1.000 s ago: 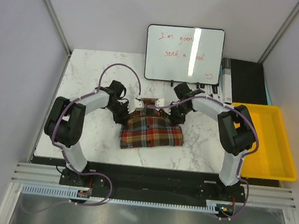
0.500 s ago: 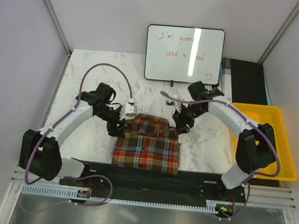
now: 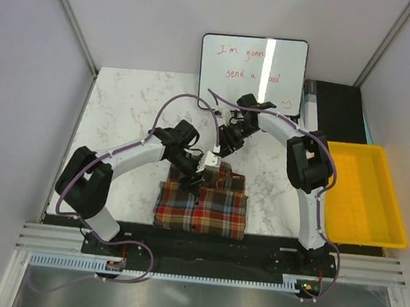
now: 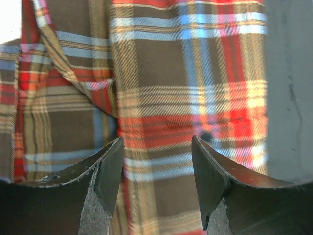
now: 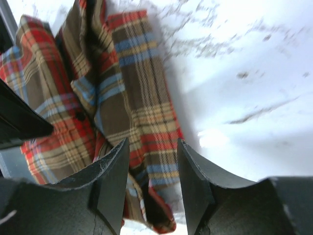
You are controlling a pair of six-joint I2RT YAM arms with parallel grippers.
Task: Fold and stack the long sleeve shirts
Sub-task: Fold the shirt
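One long sleeve shirt point(image 3: 201, 211), red-orange plaid, lies folded flat near the table's front edge. My left gripper point(image 3: 194, 176) hovers over its far half. In the left wrist view its jaws point(image 4: 156, 142) stand open with only the plaid cloth point(image 4: 161, 73) below them. My right gripper point(image 3: 222, 149) hangs just beyond the shirt's far edge, by the collar. Its jaws point(image 5: 152, 144) are also open, above a rumpled fold of the shirt point(image 5: 142, 98) where the cloth meets bare marble. Neither gripper holds anything.
A whiteboard point(image 3: 252, 75) stands at the back of the marble table point(image 3: 122, 109). A yellow bin point(image 3: 364, 194) sits off the right edge, with a black box point(image 3: 336, 112) behind it. Both forearms converge above the shirt's far edge.
Both grippers have opened and let go of the shirt, which now lies flat nearer the front. The left gripper has moved right over the shirt; the right one has swung left toward the collar.
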